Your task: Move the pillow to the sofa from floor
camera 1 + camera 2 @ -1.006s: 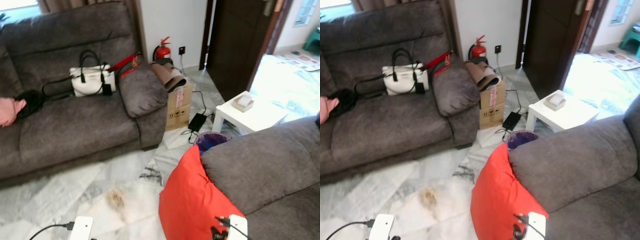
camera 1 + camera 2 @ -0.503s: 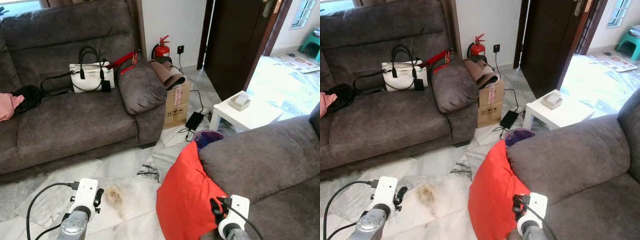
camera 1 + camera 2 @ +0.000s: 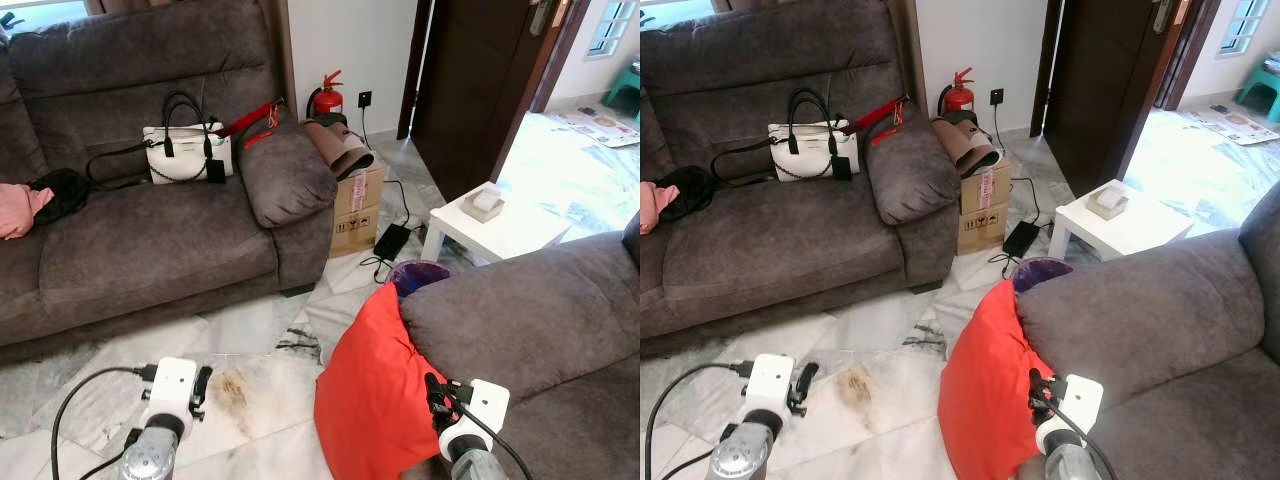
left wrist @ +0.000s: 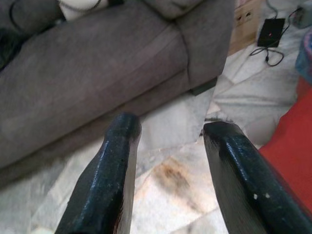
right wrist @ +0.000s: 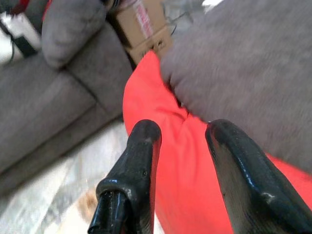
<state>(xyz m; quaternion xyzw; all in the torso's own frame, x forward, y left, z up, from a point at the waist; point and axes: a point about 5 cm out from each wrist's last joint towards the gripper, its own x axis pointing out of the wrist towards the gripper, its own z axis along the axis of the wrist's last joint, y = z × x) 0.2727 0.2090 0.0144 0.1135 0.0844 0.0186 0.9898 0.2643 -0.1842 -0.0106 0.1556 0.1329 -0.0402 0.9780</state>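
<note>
Leaning on the sofa arm (image 3: 520, 310), the red pillow (image 3: 375, 400) faces the right gripper's (image 5: 180, 141) parted fingers

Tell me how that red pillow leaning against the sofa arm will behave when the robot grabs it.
The red pillow looks plump and creased, so it is probably soft and will dent between the right gripper's open fingers. It likely weighs little for its bulk. Propped upright against the sofa arm, it may sag or flop over if pinched at one edge.

Pillow (image 3: 375, 400): red-orange, plump, standing on edge on the marble floor (image 3: 260, 345), leaning against the arm of the nearer grey sofa (image 3: 520, 320).
</note>
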